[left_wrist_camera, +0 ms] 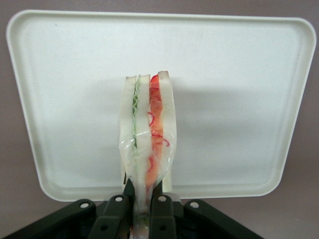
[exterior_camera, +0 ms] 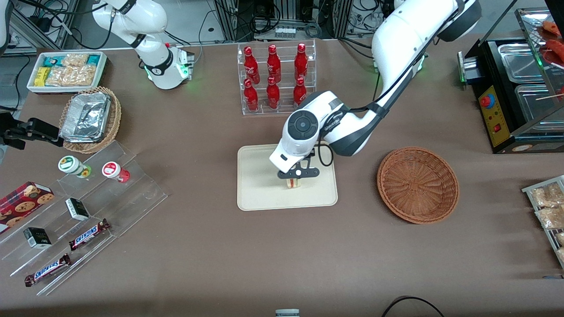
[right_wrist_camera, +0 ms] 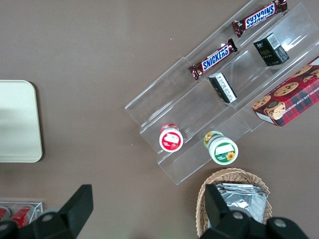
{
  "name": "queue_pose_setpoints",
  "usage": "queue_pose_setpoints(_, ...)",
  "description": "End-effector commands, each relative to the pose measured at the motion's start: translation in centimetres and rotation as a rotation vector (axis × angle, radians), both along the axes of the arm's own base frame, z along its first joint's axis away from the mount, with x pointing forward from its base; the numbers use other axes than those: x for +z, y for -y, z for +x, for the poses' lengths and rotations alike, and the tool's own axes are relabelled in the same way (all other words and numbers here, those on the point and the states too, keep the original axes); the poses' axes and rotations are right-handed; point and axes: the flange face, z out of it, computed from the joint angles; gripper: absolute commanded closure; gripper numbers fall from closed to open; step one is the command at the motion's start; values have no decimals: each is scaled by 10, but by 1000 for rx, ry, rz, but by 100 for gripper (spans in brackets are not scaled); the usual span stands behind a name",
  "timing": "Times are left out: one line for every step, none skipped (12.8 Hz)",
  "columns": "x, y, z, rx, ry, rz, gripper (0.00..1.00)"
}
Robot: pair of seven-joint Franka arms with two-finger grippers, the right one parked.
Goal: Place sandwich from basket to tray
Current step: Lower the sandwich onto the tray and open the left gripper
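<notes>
1. The left arm's black two-finger claw [exterior_camera: 294, 177] hangs over the flat cream-beige rectangular tray [exterior_camera: 260, 193], its fingers [left_wrist_camera: 115, 215] closed narrowly on the small triangular sandwich of pale white bread with red-orange and green filling [left_wrist_camera: 147, 132].
2. The sandwich stands on edge between the fingers, directly below the claw and above the tray's surface; whether it touches the tray I cannot tell.
3. Apart from the sandwich, the tray carries nothing.
4. The round reddish-brown woven wicker basket [exterior_camera: 417, 184] sits on the brown bench [exterior_camera: 220, 255], well apart from the claw toward the working arm's end, with nothing in it.
5. Farther from the front camera than the claw, a clear acrylic rack [exterior_camera: 276, 79] holds six red bottles.
6. Toward the parked arm's end, a lighter tan wicker basket [exterior_camera: 112, 121] holds foil containers, and a white bin [exterior_camera: 33, 86] holds snack packets.
</notes>
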Motion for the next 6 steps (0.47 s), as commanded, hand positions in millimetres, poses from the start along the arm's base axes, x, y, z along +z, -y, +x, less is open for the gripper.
queue_pose_setpoints(-2, 15, 1, 0, 35, -20, 100)
queue_pose_setpoints(-9, 17, 0, -1, 30, -22, 100)
queue_pose_setpoints(-16, 19, 0, 7, 26, -26, 100)
queue_pose_setpoints(-22, 21, 0, 14, 31, -32, 100)
queue_pose_setpoints(-28, 20, 1, 18, 39, -22, 100)
queue_pose_setpoints(-35, 19, 0, 22, 42, -7, 100)
